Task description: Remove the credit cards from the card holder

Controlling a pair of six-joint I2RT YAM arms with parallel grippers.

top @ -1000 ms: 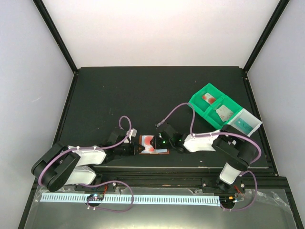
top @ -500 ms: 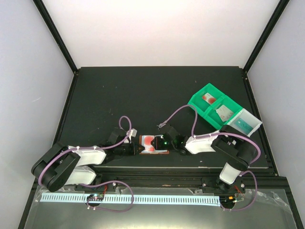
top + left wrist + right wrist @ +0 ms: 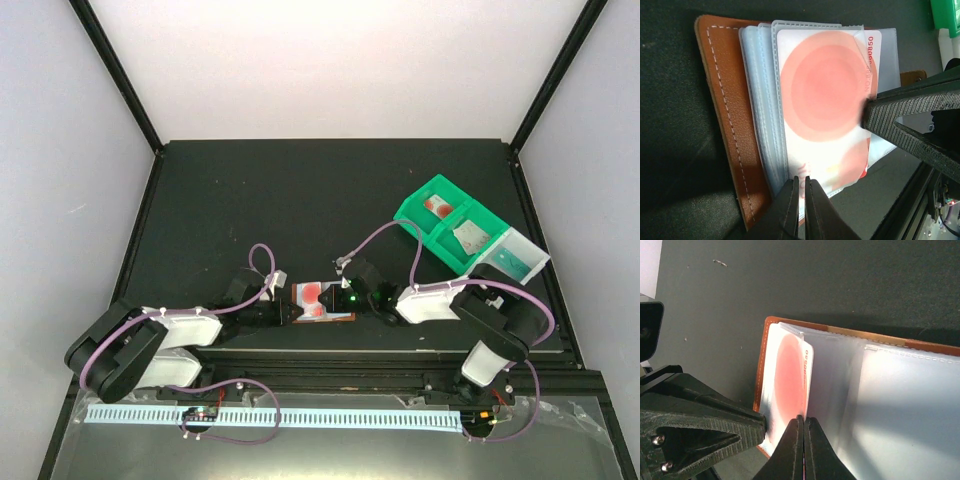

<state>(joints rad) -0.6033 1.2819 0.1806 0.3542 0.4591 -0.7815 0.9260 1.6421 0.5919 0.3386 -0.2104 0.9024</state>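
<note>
The holder [image 3: 325, 304] is lying open on the dark tabletop [image 3: 300, 200], close to its near edge, between the two arms. The card [image 3: 825, 100], white with a red round blot, is sitting in the top clear sleeve of the holder.

The right gripper [image 3: 802, 426] is reaching in from the right, and its jaws are pressed together on one long edge of the card. The left gripper [image 3: 801, 187] is coming from the left. Its jaws are also together, clamping the edge of the sleeve stack, but I cannot tell if they are catching the card too. So both arms are touching the work, and the right one is having the card itself.

In both wrist views the long axis of the card is running the same way as the fingers are pointing. I am judging that the right arm should pull while the left is anchoring the holder.

The tabletop is looking matte and flat, with free room on the far side. A green tray [image 3: 412, 213] is standing well apart at the far right.
</note>
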